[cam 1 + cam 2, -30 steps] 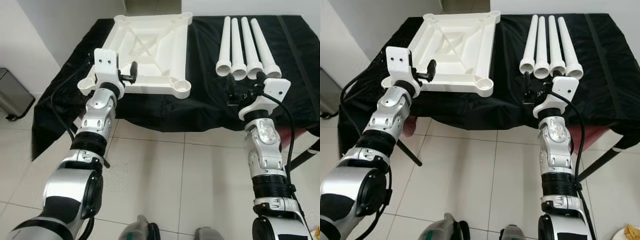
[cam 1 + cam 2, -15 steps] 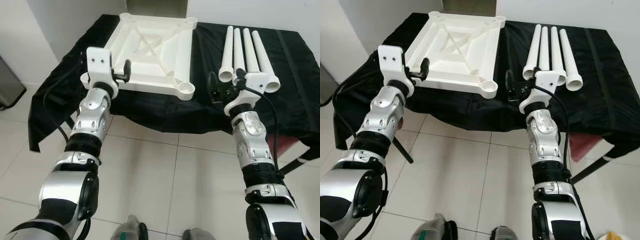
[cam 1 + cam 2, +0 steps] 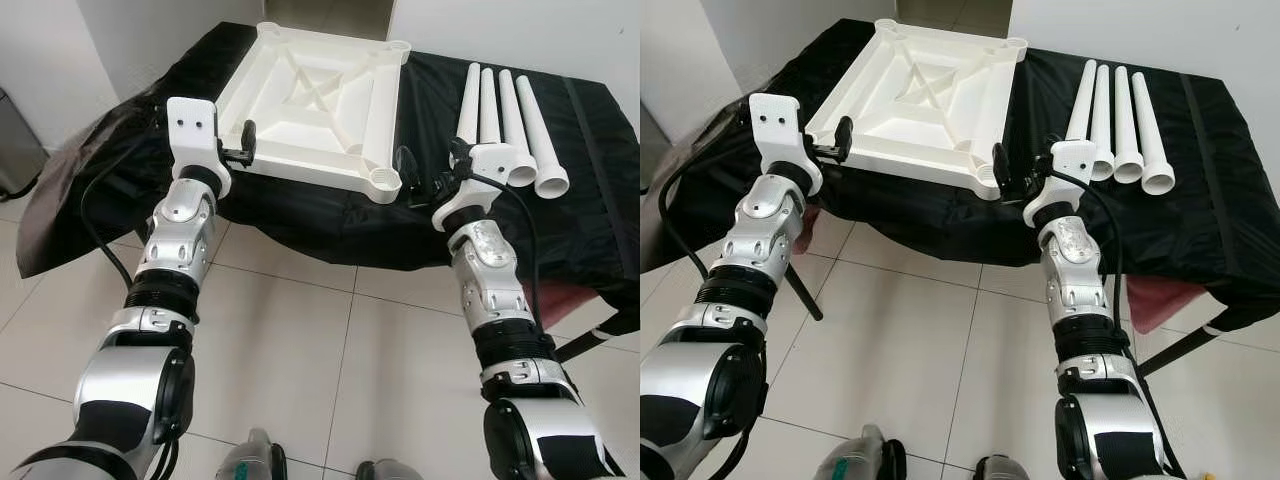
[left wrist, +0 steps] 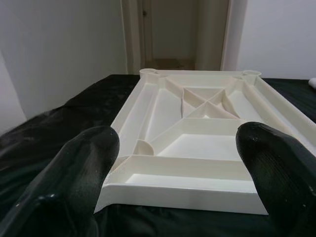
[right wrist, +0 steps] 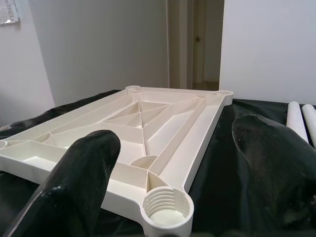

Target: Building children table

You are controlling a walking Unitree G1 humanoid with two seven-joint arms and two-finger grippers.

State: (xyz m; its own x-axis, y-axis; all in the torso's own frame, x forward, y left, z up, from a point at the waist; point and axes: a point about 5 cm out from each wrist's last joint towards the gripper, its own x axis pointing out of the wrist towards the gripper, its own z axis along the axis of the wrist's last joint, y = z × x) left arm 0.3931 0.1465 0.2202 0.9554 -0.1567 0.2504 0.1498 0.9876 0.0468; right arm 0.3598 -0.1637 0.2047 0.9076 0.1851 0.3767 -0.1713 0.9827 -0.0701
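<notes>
the tabletop lies upside down on the black cloth, four legs in a row beside it. the right gripper has swung from the legs toward the near corner socket, fingers apart. the left gripper waits at the opposite near edge, fingers apart too.

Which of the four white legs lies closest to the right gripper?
The leftmost leg, the one lying nearest the tabletop; the right gripper sits just beside its open end.
</notes>
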